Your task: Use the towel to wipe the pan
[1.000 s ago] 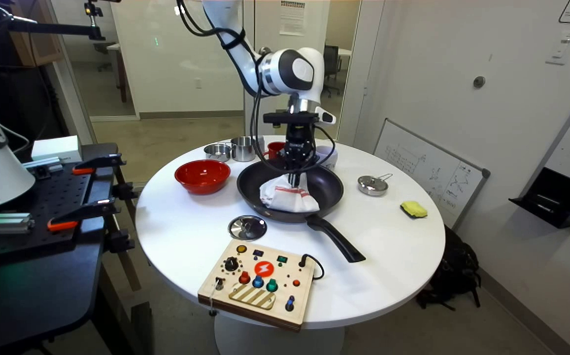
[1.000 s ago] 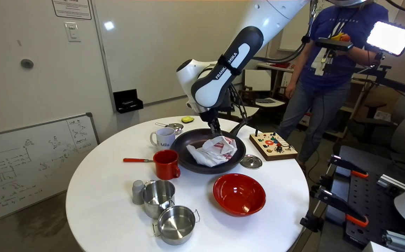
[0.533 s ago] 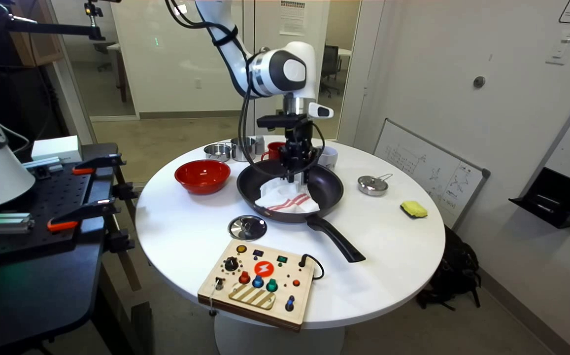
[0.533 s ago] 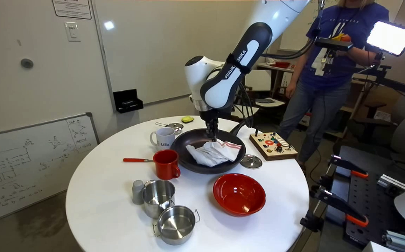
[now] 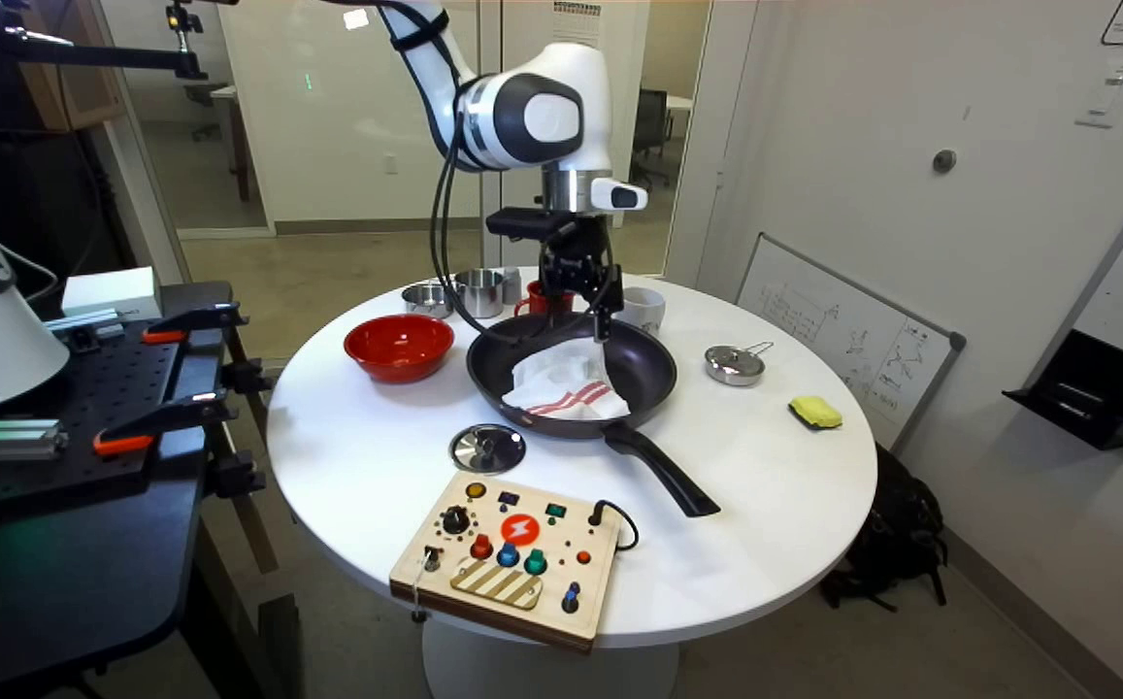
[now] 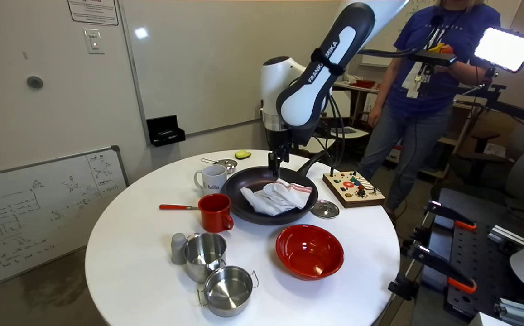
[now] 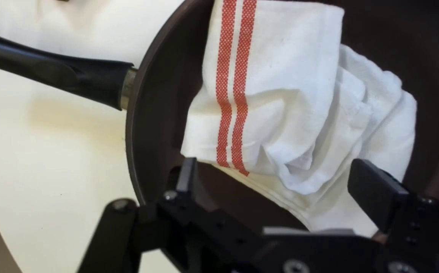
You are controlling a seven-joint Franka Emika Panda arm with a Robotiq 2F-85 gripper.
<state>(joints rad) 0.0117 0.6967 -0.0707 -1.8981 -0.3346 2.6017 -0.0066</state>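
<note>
- Black gripper (image 7: pixel 275 172): I have its jaws wide apart over the pan (image 7: pixel 158 125), holding nothing.
- Towel (image 7: pixel 299 94), white with red stripes, lies rumpled in the pan.
- Lid (image 6: pixel 325 209) just beside the pan; red bowl (image 6: pixel 309 256) nearby.

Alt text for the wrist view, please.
A rumpled, red-striped white towel lies in a dark pan. At the bottom, the gripper shows with jaws apart, holding nothing; the pan's black handle points left over the white table.
</note>
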